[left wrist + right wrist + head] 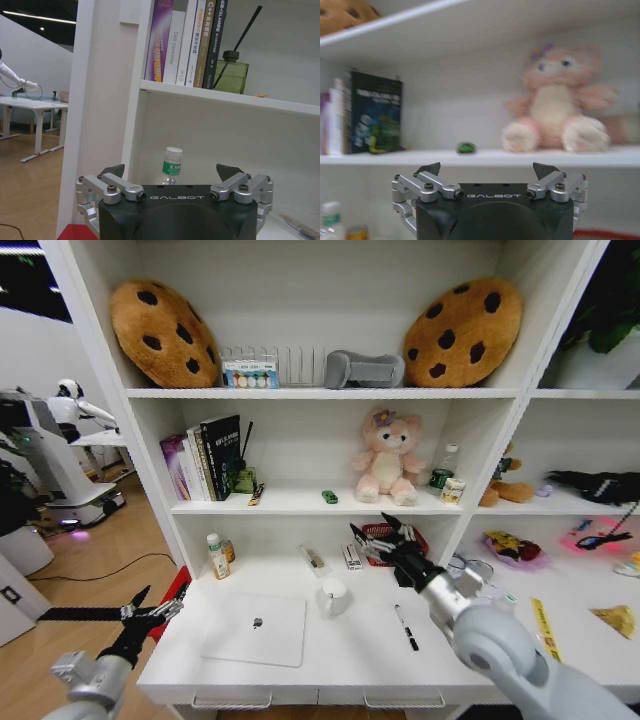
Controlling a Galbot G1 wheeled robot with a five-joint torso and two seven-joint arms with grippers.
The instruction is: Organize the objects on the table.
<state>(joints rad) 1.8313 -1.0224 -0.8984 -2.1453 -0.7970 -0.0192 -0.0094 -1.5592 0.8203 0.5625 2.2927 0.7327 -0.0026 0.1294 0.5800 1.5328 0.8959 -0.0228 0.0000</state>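
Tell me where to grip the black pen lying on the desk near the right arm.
Grip the pen at mid-barrel, coming straight down from above, jaws closing across its width. It lies flat on the white desk with bare surface on both sides, within likely reach of the open right gripper.

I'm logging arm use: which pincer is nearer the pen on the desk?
Right. The right pincer hangs open above the desk just behind the pen; the left pincer, also open, sits off the desk's left edge.

Bright, even indoor light fills the white shelving (300, 445), with soft shadows under each shelf. The head view bows outward toward its edges. In the right wrist view the pink plush toy (555, 102) is blurred; pink glow at three o'clock in the head view.
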